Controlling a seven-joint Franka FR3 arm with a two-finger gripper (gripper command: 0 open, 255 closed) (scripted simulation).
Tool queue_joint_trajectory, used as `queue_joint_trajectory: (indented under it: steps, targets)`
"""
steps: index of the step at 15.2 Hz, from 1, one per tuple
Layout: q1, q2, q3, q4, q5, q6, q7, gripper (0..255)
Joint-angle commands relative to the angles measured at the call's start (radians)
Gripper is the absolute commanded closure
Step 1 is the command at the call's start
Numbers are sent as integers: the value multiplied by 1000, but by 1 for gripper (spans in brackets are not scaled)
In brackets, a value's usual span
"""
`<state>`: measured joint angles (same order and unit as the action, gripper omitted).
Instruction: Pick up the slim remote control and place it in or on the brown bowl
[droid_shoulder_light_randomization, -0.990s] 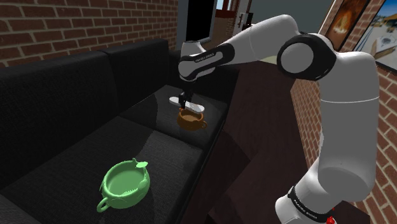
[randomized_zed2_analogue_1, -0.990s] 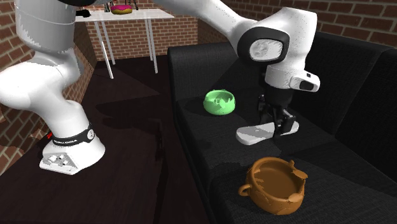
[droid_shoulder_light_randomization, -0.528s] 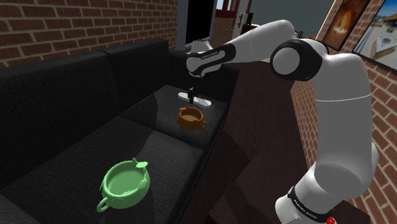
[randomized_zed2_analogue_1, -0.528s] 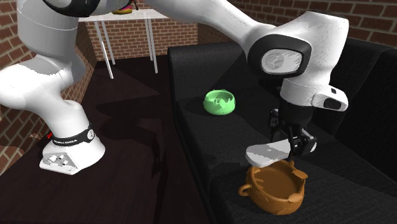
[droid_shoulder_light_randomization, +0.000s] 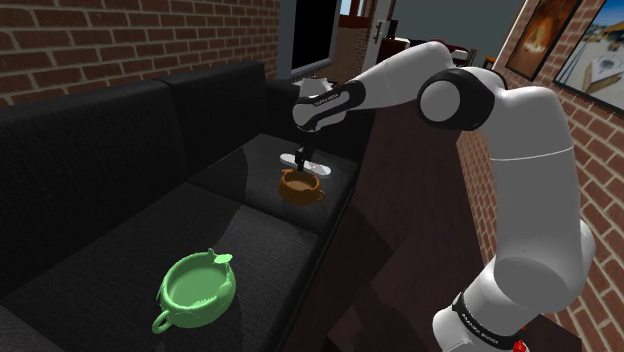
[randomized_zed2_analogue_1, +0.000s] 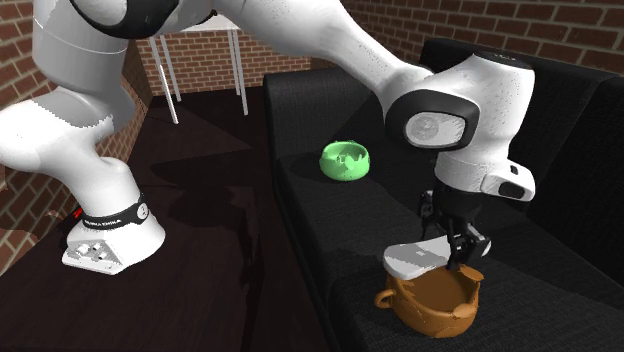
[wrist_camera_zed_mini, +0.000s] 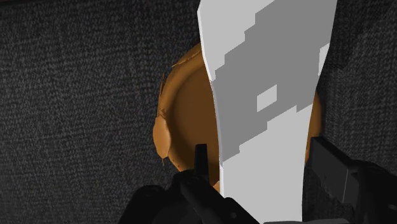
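Op: Gripper state?
Ann: Your gripper (randomized_zed2_analogue_1: 456, 243) is open around the remote (randomized_zed2_analogue_1: 420, 256), near one end. In the wrist view both black fingers (wrist_camera_zed_mini: 331, 165) stand clear of its long edges.
Op: Where's the remote?
Ann: Right over the brown bowl (randomized_zed2_analogue_1: 432, 296). It lies roughly flat, and its free end sticks out past the rim toward the sofa's front edge. From the wrist you see a pale grey slab with a darker stepped patch, crossing the brown bowl's mouth with the orange-brown inside showing beside it.
Op: Touching the rim?
Ann: Can't say for sure. In the second exterior view it looks just above the rim, maybe grazing it, but the angle is poor.
Op: And the bowls?
Ann: The brown bowl sits upright on the black sofa (droid_shoulder_light_randomization: 110, 190) seat. The green bowl is upright on the same sofa, well apart from it.
Op: Arm?
Ann: In the shoulder view your arm (droid_shoulder_light_randomization: 520, 150) reaches up and to the left, with the hand pointing down over the brown bowl. There's a brick wall (droid_shoulder_light_randomization: 130, 40) behind the sofa.
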<state>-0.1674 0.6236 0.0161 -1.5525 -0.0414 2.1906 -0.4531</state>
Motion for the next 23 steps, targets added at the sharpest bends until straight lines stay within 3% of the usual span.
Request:
queue_joint_trajectory:
  steps: [1, 13, 14, 19, 23]
  targets:
    - [1, 16, 0, 0, -1, 17, 1, 255]
    - [1, 49, -1, -7, -2, 56, 3, 255]
    - [1, 49, -1, -7, -2, 56, 3, 0]
    - [1, 49, -1, -6, -2, 56, 3, 0]
    - [2, -22, 1, 11, 0, -32, 1, 0]
